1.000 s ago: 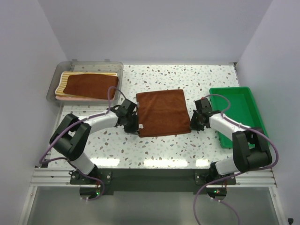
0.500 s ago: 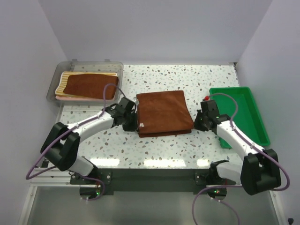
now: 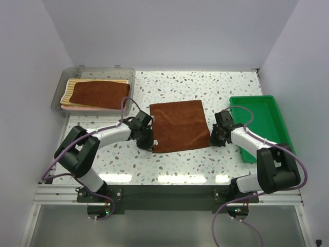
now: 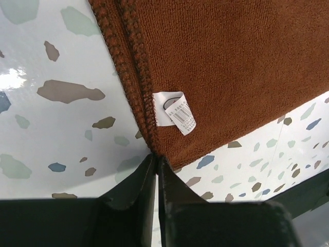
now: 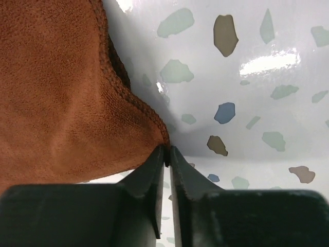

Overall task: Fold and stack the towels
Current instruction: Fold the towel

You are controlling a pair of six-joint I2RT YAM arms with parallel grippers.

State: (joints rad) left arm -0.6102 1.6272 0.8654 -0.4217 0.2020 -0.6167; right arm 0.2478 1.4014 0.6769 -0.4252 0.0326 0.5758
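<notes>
Both arms are pinching the near corners of the folded brown towel.
The left arm is reaching low and rightward across the table, and the left gripper is clamping the near left corner beside the white label. The right arm is bending leftward, and the right gripper is clamping the near right corner. The towel is lying flat at the table's centre.

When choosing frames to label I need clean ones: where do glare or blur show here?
Top external: sharp, evenly lit, with bright light strips mirrored on the glossy table near its front edge. Left wrist: brown towel and its label crisp; one glare patch on the table at left. Right wrist: glare streak upper right; the right pincer is dark and underlit.
</notes>
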